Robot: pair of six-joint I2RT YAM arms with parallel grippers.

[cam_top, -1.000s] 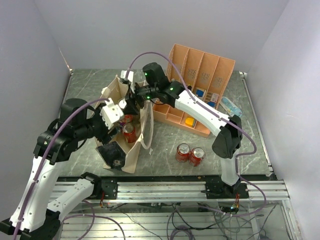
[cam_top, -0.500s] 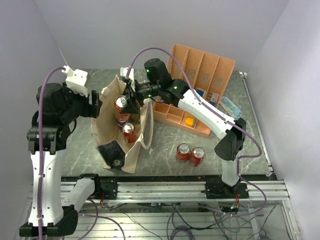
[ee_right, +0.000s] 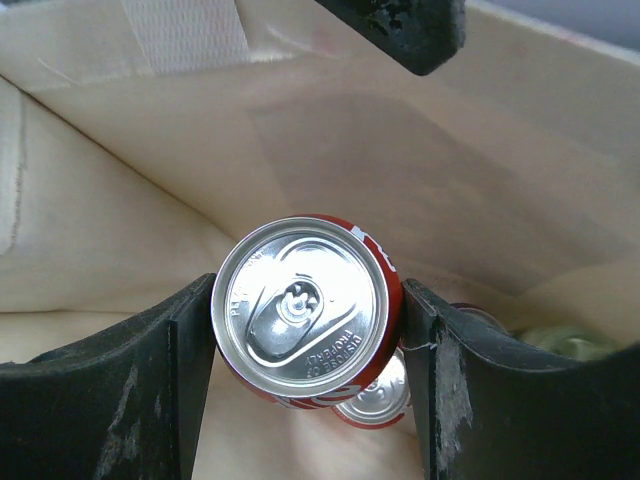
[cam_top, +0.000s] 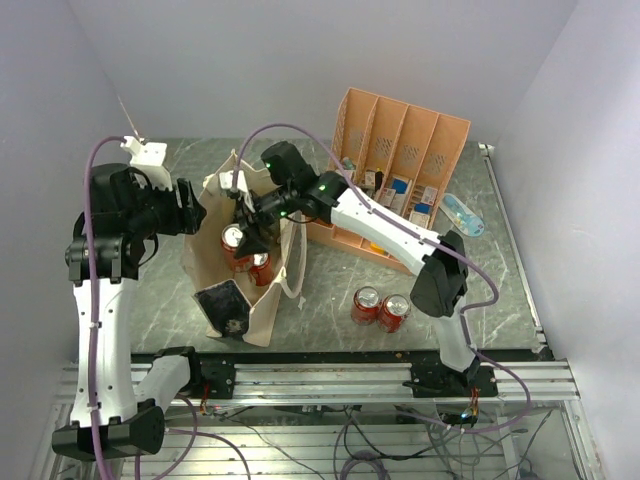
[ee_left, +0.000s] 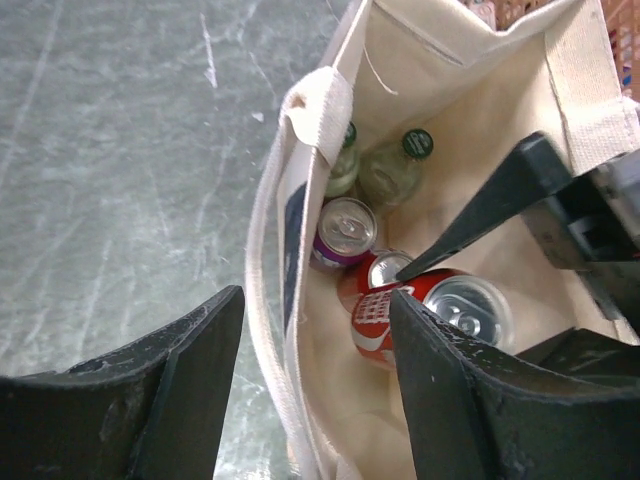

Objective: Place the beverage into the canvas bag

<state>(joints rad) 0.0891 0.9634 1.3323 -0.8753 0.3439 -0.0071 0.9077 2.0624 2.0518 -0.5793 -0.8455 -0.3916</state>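
Now two spare cans (cam_top: pixel 380 306) stand on the counter (cam_top: pixel 500 290) at lower centre. Up-left of them, the right hand (ee_right: pixel 305 330) clamps a red can (ee_right: pixel 300 305) inside the bag (ee_left: pixel 470 110), above other drinks (ee_left: pixel 345 228); lowering it and letting go seem next. The left hand (ee_left: pixel 315 385) gapes wide and empty at the bag's left rim. How much floor room there is lies hidden beneath them.

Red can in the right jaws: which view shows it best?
Right wrist: the red can fills the middle, lid facing the camera, clamped between the jaws of the right gripper. Left wrist shows its side and lid inside the canvas bag, partly behind a jaw. Top external shows its small lid and part of its red side.
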